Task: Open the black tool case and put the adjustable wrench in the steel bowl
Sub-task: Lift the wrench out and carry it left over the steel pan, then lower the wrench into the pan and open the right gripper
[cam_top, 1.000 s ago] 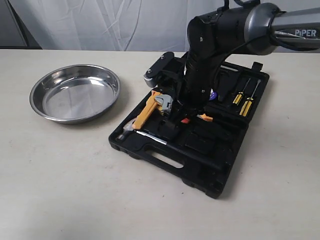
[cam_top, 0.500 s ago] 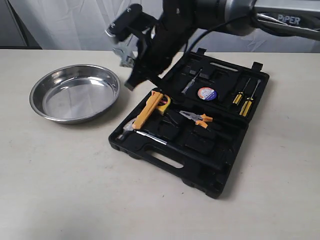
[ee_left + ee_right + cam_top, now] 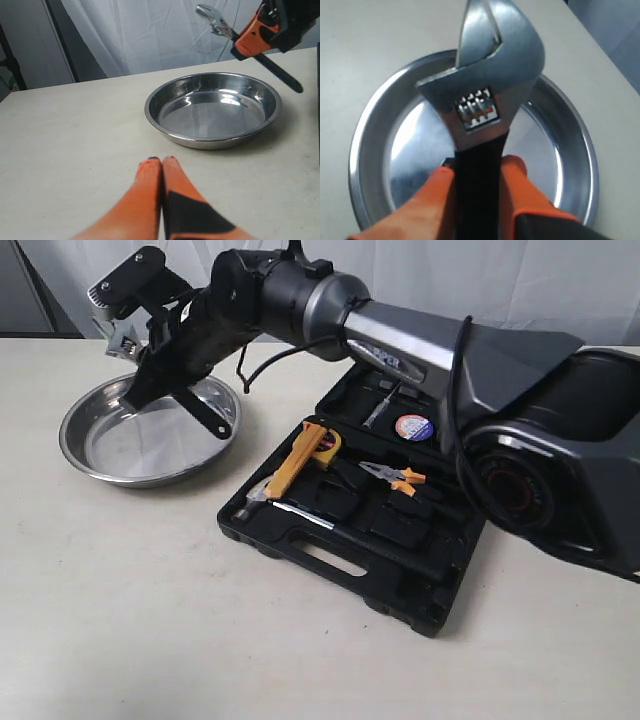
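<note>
We had the right claw (image 3: 477, 175) clamped on the adjustable wrench (image 3: 485, 90) — held over the steel bowl (image 3: 150, 440), black tool case (image 3: 400, 590) already open on the table (image 3: 120, 620). Left claw (image 3: 161, 165) pinched together, empty. Next (our guess): lower, then release into the bowl.

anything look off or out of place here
Nothing stands out. The right gripper holds the adjustable wrench by its black handle, tilted, over the empty steel bowl. The black tool case lies open.
</note>
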You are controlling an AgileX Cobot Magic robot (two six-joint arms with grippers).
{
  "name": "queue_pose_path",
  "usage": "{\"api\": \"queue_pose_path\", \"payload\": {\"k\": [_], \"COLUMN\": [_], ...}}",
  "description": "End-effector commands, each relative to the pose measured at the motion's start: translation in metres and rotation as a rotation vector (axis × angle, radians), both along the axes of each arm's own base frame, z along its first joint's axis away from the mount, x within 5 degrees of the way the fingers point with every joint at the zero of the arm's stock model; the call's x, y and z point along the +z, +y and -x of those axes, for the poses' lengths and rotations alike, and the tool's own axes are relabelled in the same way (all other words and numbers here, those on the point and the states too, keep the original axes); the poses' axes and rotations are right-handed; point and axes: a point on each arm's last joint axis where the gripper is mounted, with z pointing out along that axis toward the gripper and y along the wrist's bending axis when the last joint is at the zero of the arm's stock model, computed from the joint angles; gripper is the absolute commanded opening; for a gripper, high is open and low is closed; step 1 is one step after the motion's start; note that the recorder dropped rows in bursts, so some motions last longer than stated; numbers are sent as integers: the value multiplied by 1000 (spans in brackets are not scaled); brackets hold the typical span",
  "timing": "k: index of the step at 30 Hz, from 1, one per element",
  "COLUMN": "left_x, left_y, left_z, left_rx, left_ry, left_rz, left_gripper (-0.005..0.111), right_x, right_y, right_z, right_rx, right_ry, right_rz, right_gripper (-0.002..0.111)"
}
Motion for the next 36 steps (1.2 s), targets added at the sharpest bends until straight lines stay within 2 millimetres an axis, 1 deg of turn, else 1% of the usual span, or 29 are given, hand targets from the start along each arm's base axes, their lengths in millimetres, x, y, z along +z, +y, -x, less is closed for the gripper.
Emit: {"api": "queue_pose_path", "payload": {"k": [1,4,10,13,19,25,30,36], "left_x": [2,2,2,2,2,2,2,2], "left_y": [0,0,0,0,0,0,0,0], "left_z": [0,0,0,0,0,0,0,0], "left_rx": [-1,-1,-1,-1,-1,-1,-1,-1], "left_ry": [-16,-16,-16,-16,-16,-16,-16,-16], "left_rz": [6,6,6,6,6,6,6,6], "left_gripper": [0,0,0,0,0,0,0,0], "right_x": [4,-5,-28,-32,-40,-43,-49,-65], "right_y": [12,17,20,20,19,17,17,18], "right_z": [-7,-10,-10,-8,-1,5,3,-5], "right_rx": [-53,-75,-101,-83,-36,-4,-22,-87], "right_ry": [-89,-100,-10,4,89,146,136,118], "right_rz": [-144,-178,-204,-174,-106,-60,-56,-83], "right_gripper": [-1,-1,-1,-1,-1,-1,-1,-1]}}
